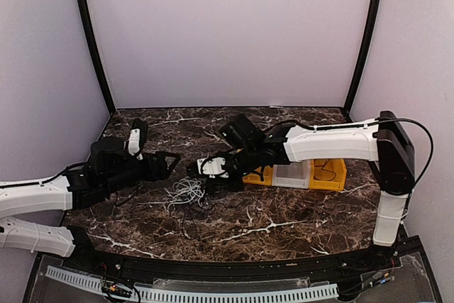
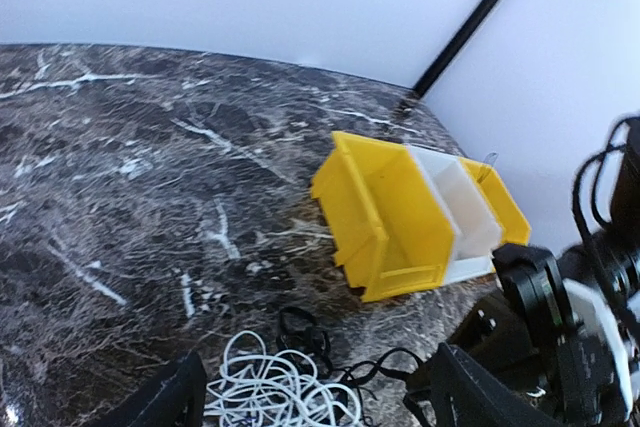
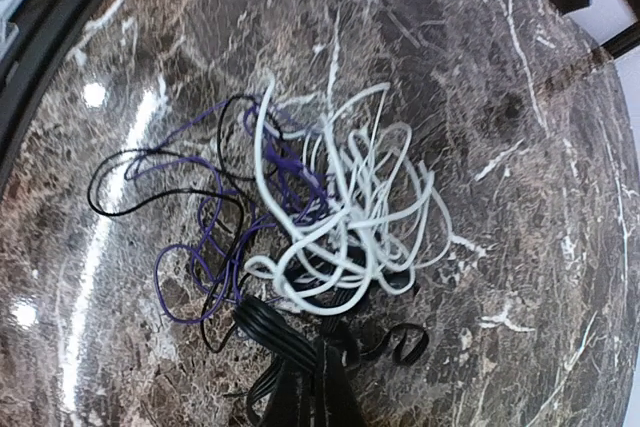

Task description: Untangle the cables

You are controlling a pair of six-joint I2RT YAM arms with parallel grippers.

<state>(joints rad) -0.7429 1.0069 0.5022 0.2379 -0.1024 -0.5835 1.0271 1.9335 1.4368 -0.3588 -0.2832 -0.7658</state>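
Observation:
The cables (image 1: 186, 193) lie in a tangled clump on the dark marble table. In the right wrist view the clump is white loops (image 3: 350, 197) over purple strands (image 3: 200, 237) and a thin black strand (image 3: 150, 187). My right gripper (image 3: 322, 362) reaches the clump's near edge and is shut on a ribbed black cable (image 3: 265, 322) that loops out beside the fingertips. From above, that gripper (image 1: 211, 184) sits just right of the clump. My left gripper (image 1: 169, 166) hovers up and left of the clump, open and holding nothing. Its fingers (image 2: 170, 402) frame the white loops (image 2: 280, 392) and a black loop (image 2: 300, 332).
A row of small bins stands right of the clump: a yellow bin (image 2: 390, 217), a white bin (image 2: 465, 207) and another yellow bin (image 1: 330, 174). The right arm (image 2: 570, 327) crosses in front of them. Pale walls close the table at the back and sides.

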